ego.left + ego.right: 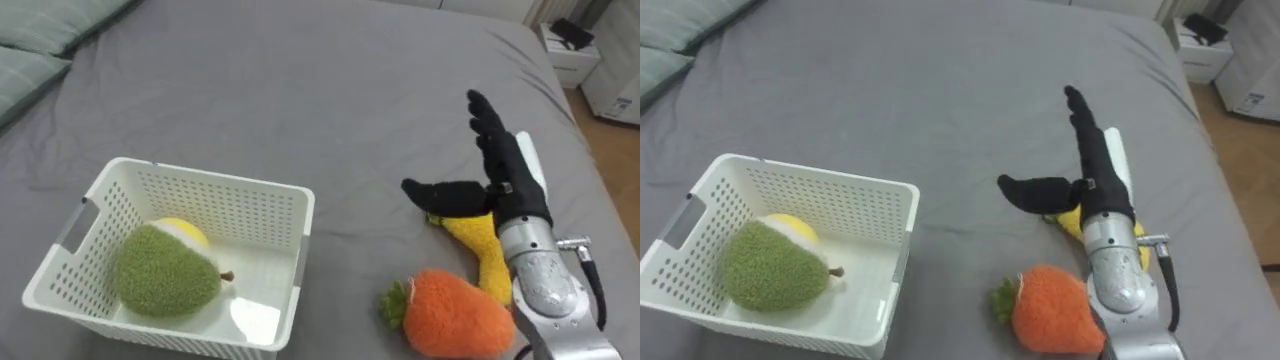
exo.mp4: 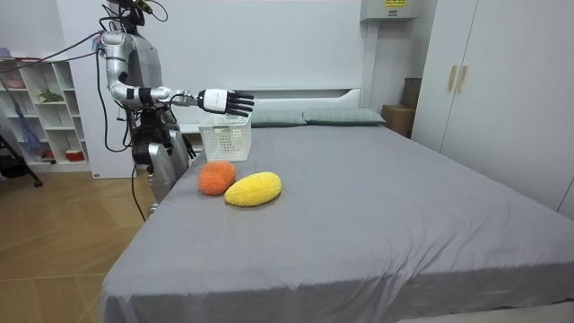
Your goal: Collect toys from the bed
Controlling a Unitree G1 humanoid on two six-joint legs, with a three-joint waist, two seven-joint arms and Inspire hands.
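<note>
My right hand (image 1: 500, 165) (image 1: 1090, 170) is open, its fingers straight and thumb spread, held above a yellow plush toy (image 1: 482, 250) (image 1: 1076, 222) on the grey bed (image 1: 330, 90). An orange plush carrot (image 1: 455, 312) (image 1: 1055, 310) with a green top lies just in front of the yellow toy. To the left stands a white slatted basket (image 1: 250, 205) (image 1: 855, 200) holding a green plush pear (image 1: 165, 272) (image 1: 768, 270) and a yellow toy (image 1: 185, 232) behind it. In the room view the right hand (image 2: 229, 101) reaches out over the yellow toy (image 2: 253, 188) and the carrot (image 2: 216, 177).
Green pillows (image 1: 40, 40) lie at the bed's far left corner. A white cabinet (image 1: 570, 55) stands beyond the bed's right edge. The robot stands at the bed's side, shelves (image 2: 45, 108) behind it. Bare grey bedding stretches ahead.
</note>
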